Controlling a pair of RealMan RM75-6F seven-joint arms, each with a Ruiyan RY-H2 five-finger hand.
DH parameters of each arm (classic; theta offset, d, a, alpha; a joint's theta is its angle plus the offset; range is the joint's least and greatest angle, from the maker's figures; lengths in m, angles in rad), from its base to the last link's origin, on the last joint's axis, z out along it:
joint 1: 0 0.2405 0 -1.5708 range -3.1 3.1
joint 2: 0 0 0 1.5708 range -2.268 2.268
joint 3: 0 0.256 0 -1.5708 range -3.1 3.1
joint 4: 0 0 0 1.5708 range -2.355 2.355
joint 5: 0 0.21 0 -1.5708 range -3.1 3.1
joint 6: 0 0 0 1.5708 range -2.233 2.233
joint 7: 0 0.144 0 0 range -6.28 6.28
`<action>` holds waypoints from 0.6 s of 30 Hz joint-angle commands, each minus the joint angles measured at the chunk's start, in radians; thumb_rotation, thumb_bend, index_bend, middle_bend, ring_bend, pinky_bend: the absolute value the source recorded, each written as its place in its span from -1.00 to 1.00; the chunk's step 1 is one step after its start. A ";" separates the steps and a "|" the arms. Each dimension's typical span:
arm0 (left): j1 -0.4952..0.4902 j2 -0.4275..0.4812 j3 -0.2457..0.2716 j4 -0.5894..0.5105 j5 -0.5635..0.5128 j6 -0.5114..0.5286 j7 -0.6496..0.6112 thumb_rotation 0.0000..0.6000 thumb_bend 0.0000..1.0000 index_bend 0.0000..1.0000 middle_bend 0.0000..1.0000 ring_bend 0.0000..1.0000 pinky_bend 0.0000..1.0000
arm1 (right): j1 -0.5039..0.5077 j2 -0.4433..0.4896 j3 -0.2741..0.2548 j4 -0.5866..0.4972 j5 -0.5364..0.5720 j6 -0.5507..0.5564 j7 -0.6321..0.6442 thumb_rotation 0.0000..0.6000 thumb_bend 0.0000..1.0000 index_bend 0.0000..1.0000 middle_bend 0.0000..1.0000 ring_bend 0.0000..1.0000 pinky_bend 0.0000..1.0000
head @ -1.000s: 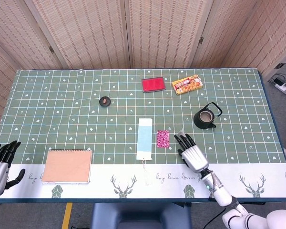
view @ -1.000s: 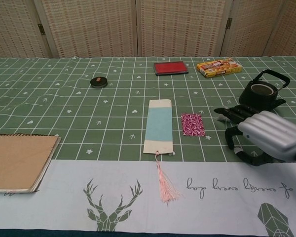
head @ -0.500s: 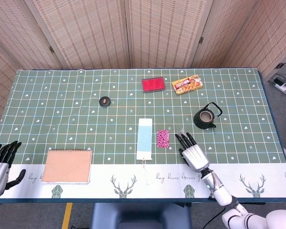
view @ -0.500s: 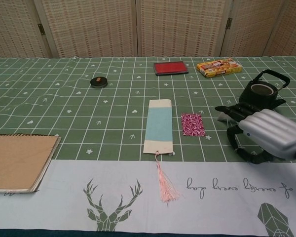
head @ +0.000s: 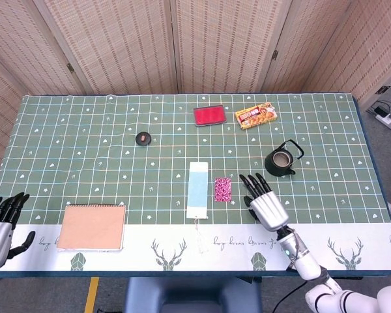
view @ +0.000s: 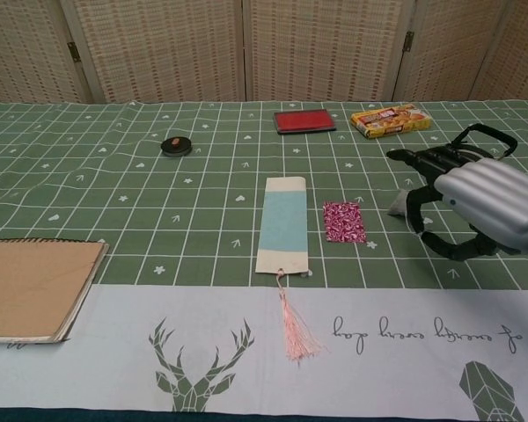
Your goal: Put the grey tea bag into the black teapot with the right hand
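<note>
Fingers of the right hand (view: 484,207) pinch the grey tea bag (view: 399,205); black teapot (head: 281,160) sits just beyond.

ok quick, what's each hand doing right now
left hand: open, holding nothing.
right hand: fingers spread above the table; a hold on the grey tea bag cannot be told.

Woven folding screen (head: 182,45) behind table (head: 65,124)

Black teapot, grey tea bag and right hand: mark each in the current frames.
black teapot (head: 281,161), head view, on its round body beside the open top.
grey tea bag (view: 399,205), chest view, on the corner showing under the hand.
right hand (view: 484,202), chest view, on the silver back of the hand.
</note>
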 commanded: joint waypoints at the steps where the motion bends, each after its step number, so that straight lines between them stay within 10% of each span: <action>1: -0.001 -0.001 -0.001 -0.001 -0.003 -0.003 0.003 1.00 -0.32 -1.00 -0.93 -0.87 -0.99 | 0.010 0.119 0.058 -0.209 0.002 0.047 -0.088 1.00 -0.08 0.28 -1.00 -1.00 -1.00; 8: -0.003 -0.002 -0.001 -0.005 -0.008 -0.009 0.015 1.00 -0.32 -1.00 -0.93 -0.87 -0.99 | 0.020 0.281 0.156 -0.493 0.138 -0.004 -0.205 1.00 -0.08 0.29 -1.00 -1.00 -1.00; 18: -0.002 -0.005 -0.003 -0.007 -0.016 -0.011 0.024 1.00 -0.32 -1.00 -0.93 -0.87 -0.99 | 0.019 0.392 0.233 -0.599 0.286 -0.028 -0.196 1.00 -0.08 0.32 -1.00 -1.00 -1.00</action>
